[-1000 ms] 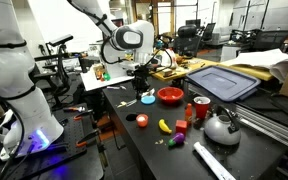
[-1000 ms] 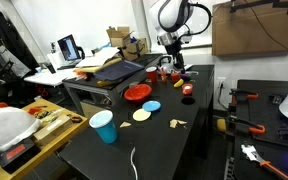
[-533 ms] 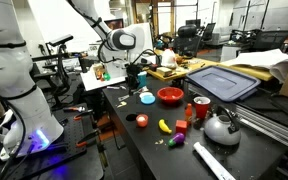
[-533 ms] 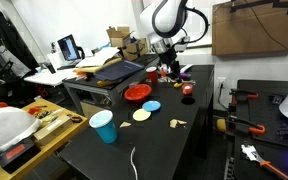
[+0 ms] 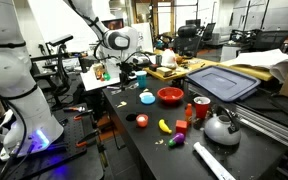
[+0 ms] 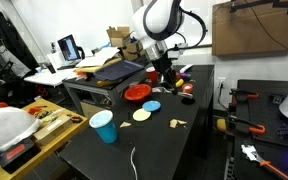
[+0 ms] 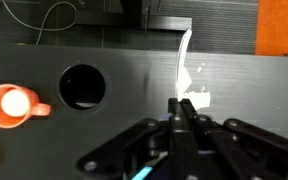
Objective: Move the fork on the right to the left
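A white fork point(image 7: 182, 62), thin and plastic-looking, sticks out from the tips of the robot's hand point(image 7: 184, 112). In the wrist view, the hand is clenched near the fork's middle. The rest of the fork reaches out over the dark worktop point(image 7: 244, 90). A small white patch beside the fingertips is too unclear to name.

Both exterior views show the hand hanging above the worktop's far end, and the fork itself can be made out in one of them. An orange cup point(image 7: 9, 103) stands well off to one side. A red bowl point(image 5: 170, 96) and other small items crowd the surface nearby.

The grip looks to be near the middle of the fork, but it could still pivot or slip during a sideways move. Carried low, it might knock into the cup or bowl.
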`<state>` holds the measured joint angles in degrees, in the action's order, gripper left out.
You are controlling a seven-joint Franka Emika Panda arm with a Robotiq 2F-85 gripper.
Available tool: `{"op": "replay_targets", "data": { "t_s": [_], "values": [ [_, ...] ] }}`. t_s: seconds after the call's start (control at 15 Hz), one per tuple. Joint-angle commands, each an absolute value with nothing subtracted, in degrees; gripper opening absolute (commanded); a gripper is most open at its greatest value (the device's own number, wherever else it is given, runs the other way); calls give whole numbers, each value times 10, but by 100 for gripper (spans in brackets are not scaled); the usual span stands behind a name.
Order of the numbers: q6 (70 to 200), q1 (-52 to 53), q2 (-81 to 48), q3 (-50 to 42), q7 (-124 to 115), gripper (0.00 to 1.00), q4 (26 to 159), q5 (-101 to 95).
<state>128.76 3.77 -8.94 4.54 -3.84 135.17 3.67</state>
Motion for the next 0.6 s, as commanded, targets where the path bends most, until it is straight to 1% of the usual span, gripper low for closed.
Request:
{"op": "replay_targets", "data": {
  "t_s": [0.0, 0.53],
  "values": [
    [1268, 59, -104, 63, -86, 1, 1334, 75],
    [1282, 107, -173, 90, -198, 1, 1281, 132]
  ]
}}
